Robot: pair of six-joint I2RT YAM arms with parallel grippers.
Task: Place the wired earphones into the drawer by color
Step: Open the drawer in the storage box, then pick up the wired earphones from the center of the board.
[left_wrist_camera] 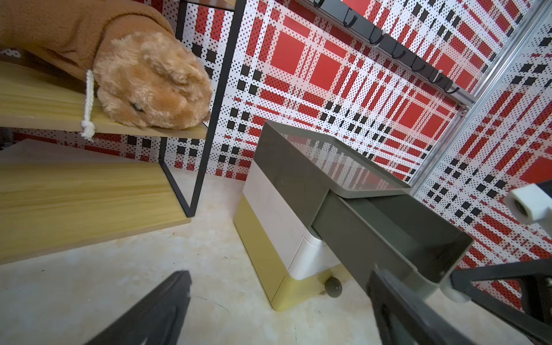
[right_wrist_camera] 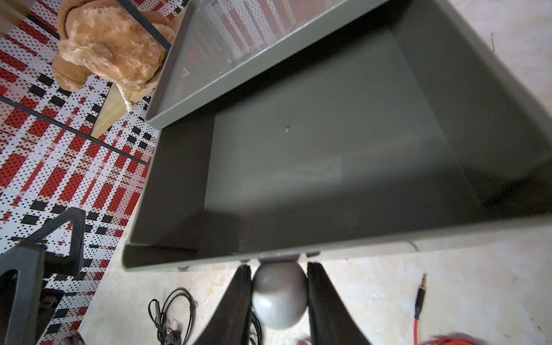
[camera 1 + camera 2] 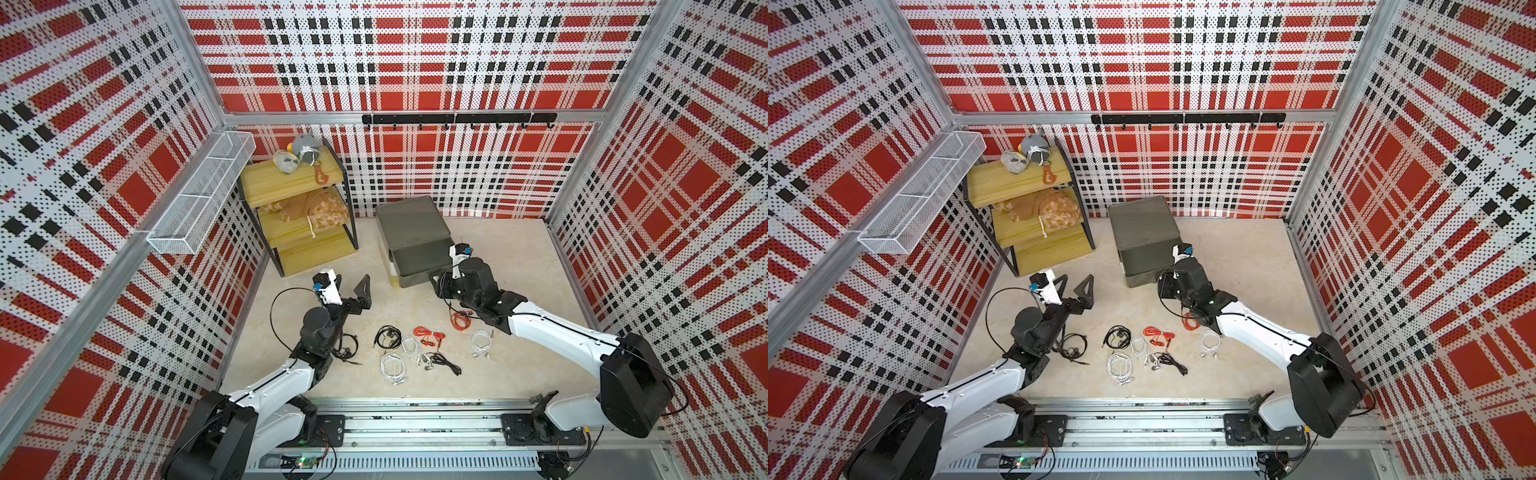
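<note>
Right gripper (image 2: 279, 266) is clamped on the round grey knob (image 2: 278, 298) of the one pulled-out top drawer (image 2: 179, 185). Just beside it, the left gripper (image 3: 352, 286) hangs over the tabletop (image 3: 519, 365), fingers spread wide, holding nothing. Eight wired earphones (image 3: 1209, 341) lie on the tabletop between the two arms, none in the drawer: three black bundles (image 3: 388, 337), three white bundles (image 3: 392, 368), two red bundles (image 3: 460, 321).

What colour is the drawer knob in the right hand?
The knob is light grey, paler than its open drawer; clearest in the right wrist view.
</note>
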